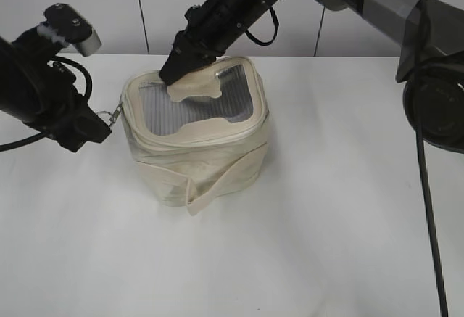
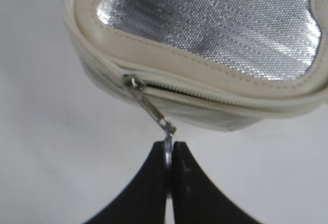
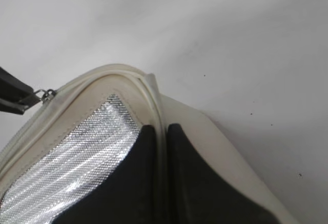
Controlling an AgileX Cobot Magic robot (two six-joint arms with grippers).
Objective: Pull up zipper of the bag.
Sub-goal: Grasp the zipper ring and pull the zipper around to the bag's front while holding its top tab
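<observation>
The cream bag (image 1: 196,154) stands mid-table, its grey mesh top (image 1: 185,103) facing up. The cream zipper (image 2: 215,98) runs round its top rim. A silver slider (image 2: 134,82) sits at the bag's left corner, and it also shows in the right wrist view (image 3: 47,94). My left gripper (image 2: 169,147) is shut on the slider's ring pull (image 1: 114,114), just left of the bag. My right gripper (image 3: 161,131) is shut on the bag's top rim at the far side (image 1: 174,74), pinching the cream edge beside the mesh.
A loose cream strap (image 1: 217,179) wraps the bag's body and folds out at the front. The white table (image 1: 326,244) spreads around the bag. The right arm's base (image 1: 435,106) stands at the right edge.
</observation>
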